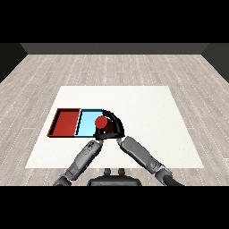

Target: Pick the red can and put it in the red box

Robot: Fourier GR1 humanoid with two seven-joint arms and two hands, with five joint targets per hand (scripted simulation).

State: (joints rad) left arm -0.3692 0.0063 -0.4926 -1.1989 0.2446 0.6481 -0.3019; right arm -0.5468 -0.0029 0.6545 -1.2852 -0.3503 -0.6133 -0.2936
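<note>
The white table (134, 134) carries two trays side by side near its left edge: the red tray (66, 122) on the left, the blue tray (87, 123) just right of it. Both forearms come in from the near side and meet at the blue tray's right end. The right hand (114, 125) arcs round the red can (101, 121), fingers curled about it, and the can sits over the right part of the blue tray; whether it is lifted or resting there I cannot tell. The left hand (99, 134) is just near of the can, its fingers too hidden to read. So the can looks grasped; carrying it left across the blue tray and setting it in the red tray is what remains.
</note>
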